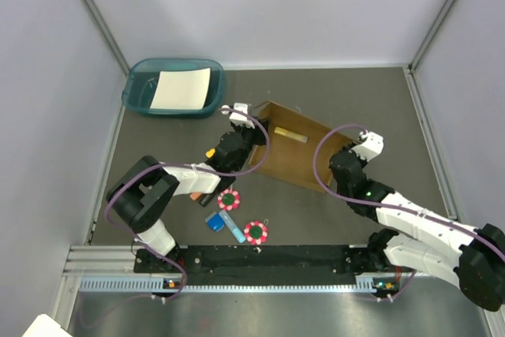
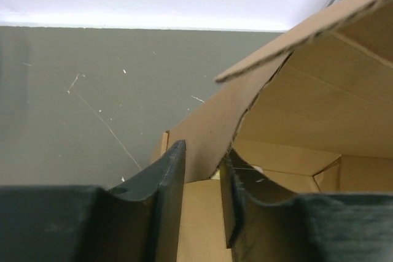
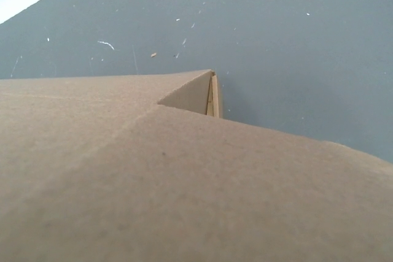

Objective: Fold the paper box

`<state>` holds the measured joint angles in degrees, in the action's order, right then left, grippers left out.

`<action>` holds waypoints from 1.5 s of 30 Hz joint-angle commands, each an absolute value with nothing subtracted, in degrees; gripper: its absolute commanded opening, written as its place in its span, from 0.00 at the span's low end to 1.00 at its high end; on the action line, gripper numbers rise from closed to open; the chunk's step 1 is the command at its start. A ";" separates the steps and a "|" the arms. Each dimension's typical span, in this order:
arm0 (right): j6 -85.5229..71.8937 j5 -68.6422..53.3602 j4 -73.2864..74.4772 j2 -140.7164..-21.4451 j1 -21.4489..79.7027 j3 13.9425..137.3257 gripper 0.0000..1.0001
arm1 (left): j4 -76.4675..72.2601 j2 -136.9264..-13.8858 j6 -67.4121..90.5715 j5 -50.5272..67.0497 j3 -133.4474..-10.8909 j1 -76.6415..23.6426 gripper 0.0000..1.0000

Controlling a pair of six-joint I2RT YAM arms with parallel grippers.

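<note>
While my left gripper (image 2: 202, 159) straddled a raised flap of the paper box (image 1: 296, 162) with its jaws parted and not pinching, my right gripper (image 1: 364, 145) stayed out of my own wrist view, clenched at the box's right edge, mid-table.

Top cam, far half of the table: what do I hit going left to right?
teal tray → left gripper → paper box → right gripper. The white sheet lies inside the tray, so it is left unranked.
</note>
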<state>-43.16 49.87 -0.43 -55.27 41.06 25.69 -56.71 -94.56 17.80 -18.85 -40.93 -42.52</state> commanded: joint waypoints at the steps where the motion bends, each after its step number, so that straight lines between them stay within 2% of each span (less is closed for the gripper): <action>1: -43.33 44.47 4.66 -57.48 41.92 25.75 0.00 | -58.27 -95.45 16.87 -16.09 -42.36 -41.66 0.27; 2: -43.42 44.39 4.66 -57.65 41.92 25.84 0.00 | -58.18 -95.36 17.66 -16.00 -42.28 -41.66 0.11; 3: -43.42 44.21 4.66 -57.92 41.92 26.10 0.00 | -58.27 -95.45 19.67 -15.91 -42.10 -41.66 0.03; 4: -43.42 44.21 4.57 -58.09 41.92 26.36 0.00 | -58.18 -95.36 20.91 -15.73 -42.10 -41.66 0.00; 15: -43.33 44.12 4.22 -60.56 41.92 27.60 0.00 | -52.03 -96.68 35.76 -13.96 -44.74 -41.84 0.00; 23: -43.24 44.03 3.96 -61.70 41.92 27.07 0.00 | -50.10 -95.71 34.63 -12.48 -45.26 -42.27 0.00; 31: -40.61 43.51 5.54 -57.49 41.92 25.93 0.01 | -58.96 -98.00 29.62 -15.90 -35.25 -42.71 0.00; 38: -39.03 42.01 9.40 -52.13 41.84 26.19 0.34 | -60.21 -97.56 25.94 -18.80 -31.38 -42.98 0.00; 45: -35.08 37.45 14.41 -42.03 41.92 27.33 0.57 | -58.98 -97.12 20.92 -23.73 -31.55 -44.74 0.00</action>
<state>-38.61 41.30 11.38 -47.66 41.17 25.91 -64.29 -96.44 24.62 -20.88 -33.08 -43.62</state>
